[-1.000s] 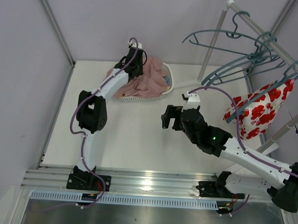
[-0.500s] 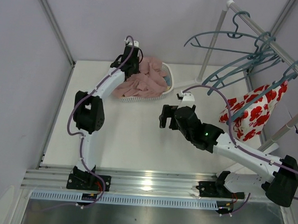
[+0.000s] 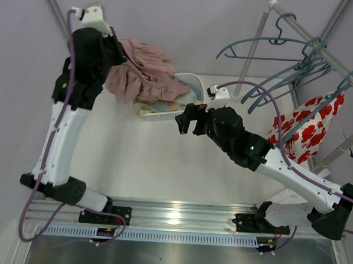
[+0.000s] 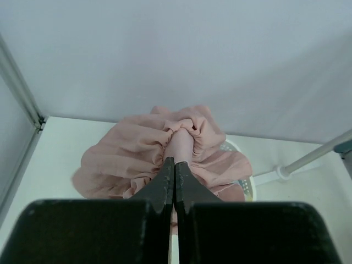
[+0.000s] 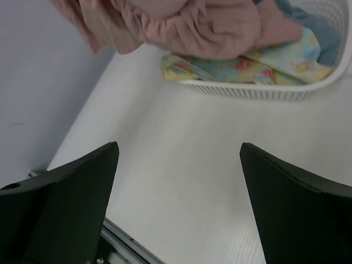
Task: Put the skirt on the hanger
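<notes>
Progress: pick-up is done, hanging is not yet started.
- Skirt is held up above the table at far left, bunched. The left gripper has its fingers pinched tight on a gathered fold.
- The skirt's lower edge drapes toward the white basket; whether it touches cannot be told.
- Right gripper is spread wide and holds nothing, well above the table just beside the basket.
- Hanger hangs bare on the rail at far right, well apart from the skirt.
- Left to do: carry the skirt across and get it onto the hanger.

Basket contents: yellow-and-blue floral cloth, and some blue fabric behind it.
</notes>
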Controlling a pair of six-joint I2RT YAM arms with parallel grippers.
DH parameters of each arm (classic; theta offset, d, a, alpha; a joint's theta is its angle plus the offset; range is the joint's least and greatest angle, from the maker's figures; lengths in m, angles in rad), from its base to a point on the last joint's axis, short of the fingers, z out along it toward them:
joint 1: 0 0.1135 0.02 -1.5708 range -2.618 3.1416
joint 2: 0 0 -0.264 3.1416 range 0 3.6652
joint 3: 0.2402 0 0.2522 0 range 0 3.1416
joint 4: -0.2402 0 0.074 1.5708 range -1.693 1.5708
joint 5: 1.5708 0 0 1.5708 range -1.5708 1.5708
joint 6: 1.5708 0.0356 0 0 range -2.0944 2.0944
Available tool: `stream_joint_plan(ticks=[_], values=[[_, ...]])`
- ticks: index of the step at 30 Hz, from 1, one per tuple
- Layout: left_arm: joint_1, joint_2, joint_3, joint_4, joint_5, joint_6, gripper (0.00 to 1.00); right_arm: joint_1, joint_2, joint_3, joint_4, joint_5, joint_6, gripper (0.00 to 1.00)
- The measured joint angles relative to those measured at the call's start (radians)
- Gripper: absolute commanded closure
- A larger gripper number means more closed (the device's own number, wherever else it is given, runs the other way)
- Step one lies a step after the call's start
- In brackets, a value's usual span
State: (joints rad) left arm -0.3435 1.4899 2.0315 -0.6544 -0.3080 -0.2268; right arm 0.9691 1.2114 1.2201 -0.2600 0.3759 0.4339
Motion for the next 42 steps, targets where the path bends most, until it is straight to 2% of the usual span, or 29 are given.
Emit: stream_joint_plan(ticks=[8,14,17,22,27,33,42], values=[[0.001,-0.283,-0.037,-0.180,-0.012,0.000,1.00,0.032,0.095,0.248,0.009,-0.101,-0.035,0.01],[0.002,-0.526,-0.369,-0.222,-0.013,-0.001,1.00,0.106,0.197,0.278,0.026,-0.130,-0.019,0.01],[0.003,-0.598,-0.499,-0.249,0.010,-0.001,1.00,0.147,0.281,0.278,0.025,-0.141,0.011,0.01],[0.003,-0.653,-0.632,-0.250,0.024,-0.001,1.00,0.258,0.390,0.274,0.004,-0.113,0.060,0.03],[0.003,-0.674,-0.707,-0.249,-0.008,-0.001,1.00,0.364,0.394,0.228,-0.021,-0.026,0.166,0.08],[0.003,-0.674,-0.730,-0.237,-0.032,-0.002,1.00,0.357,0.327,0.062,-0.018,0.063,0.343,0.12],[0.003,-0.698,-0.762,-0.190,-0.031,-0.002,1.00,0.309,0.313,-0.038,0.014,0.130,0.536,0.13]])
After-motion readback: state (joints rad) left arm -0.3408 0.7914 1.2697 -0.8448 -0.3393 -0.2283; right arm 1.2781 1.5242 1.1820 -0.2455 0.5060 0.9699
